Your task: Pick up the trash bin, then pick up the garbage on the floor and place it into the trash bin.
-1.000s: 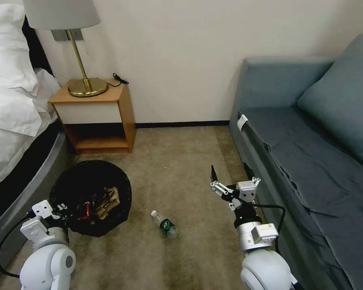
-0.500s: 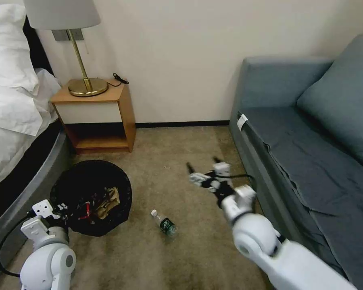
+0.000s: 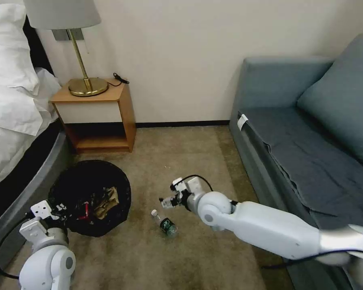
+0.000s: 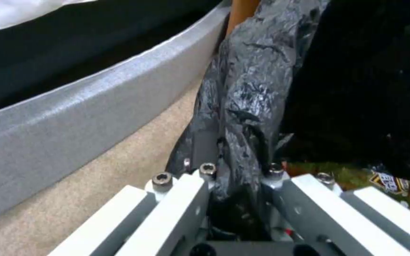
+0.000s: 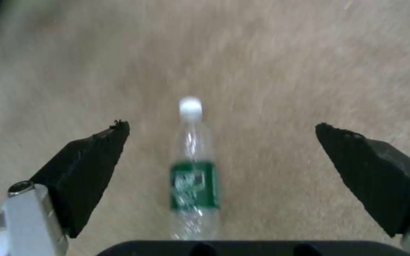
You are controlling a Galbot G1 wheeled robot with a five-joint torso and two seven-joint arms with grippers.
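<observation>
The trash bin (image 3: pixel 74 177), black with a glossy liner, sits on the carpet beside the bed. My left gripper (image 3: pixel 59 209) is shut on its near rim, and the left wrist view shows the fingers (image 4: pixel 186 199) pinching the crumpled liner (image 4: pixel 247 106). Garbage lies inside the bin: a brown paper bag (image 3: pixel 108 200) and a red wrapper (image 3: pixel 84 209). A small clear bottle (image 3: pixel 165 224) with a green label lies on the floor to the bin's right. My right gripper (image 3: pixel 166 201) is still coming down toward it, open, with the bottle (image 5: pixel 194 177) not yet between its black fingertips (image 5: pixel 96 153).
A wooden nightstand (image 3: pixel 99 117) with a brass lamp (image 3: pixel 84 86) stands against the wall behind the bin. The bed (image 3: pixel 16 121) runs along the left and a grey-blue sofa (image 3: pixel 310 153) along the right. Open carpet (image 3: pixel 181 153) lies between them.
My right arm has swung left and down from beside the sofa toward the bottle, its gripper now pointing at the floor. The left arm and the bin have stayed put.
</observation>
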